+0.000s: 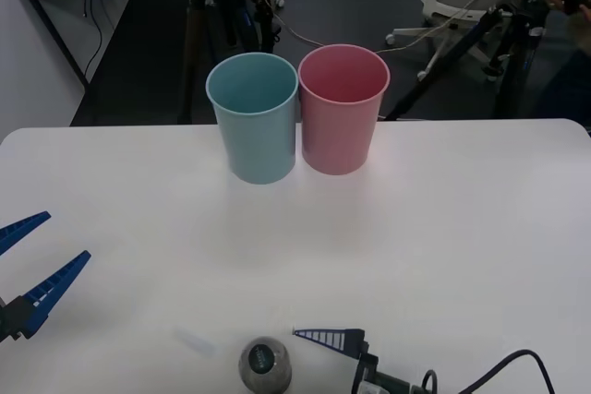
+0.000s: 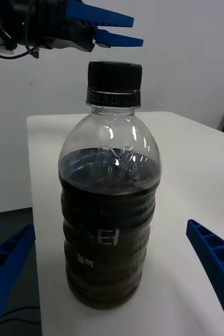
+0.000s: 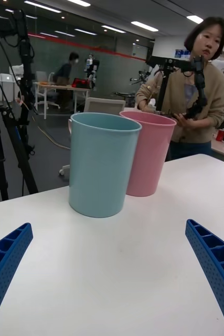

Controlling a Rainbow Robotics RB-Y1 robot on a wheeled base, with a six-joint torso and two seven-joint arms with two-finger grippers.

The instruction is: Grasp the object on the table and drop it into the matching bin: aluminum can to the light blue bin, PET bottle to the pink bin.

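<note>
Two open fingers of the right gripper point(image 2: 112, 273) are just short of the PET bottle point(image 2: 110, 199), ungrasped. Moving in and closing are called for next, then the pink bin point(image 1: 343, 108). Left gripper point(image 1: 32, 260) is parked open.

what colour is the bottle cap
Black, on the bottle cap; clearest in the right wrist view.

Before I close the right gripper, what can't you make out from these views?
- PET bottle: front view's bottom edge cuts off its body; just the cap end shows.
- Right gripper: front view shows one finger, the rest cut by that edge.
- Bin interiors: the light blue bin and pink bin walls hide their bottoms.
- Bottle label: print too small to read, right wrist view.
</note>
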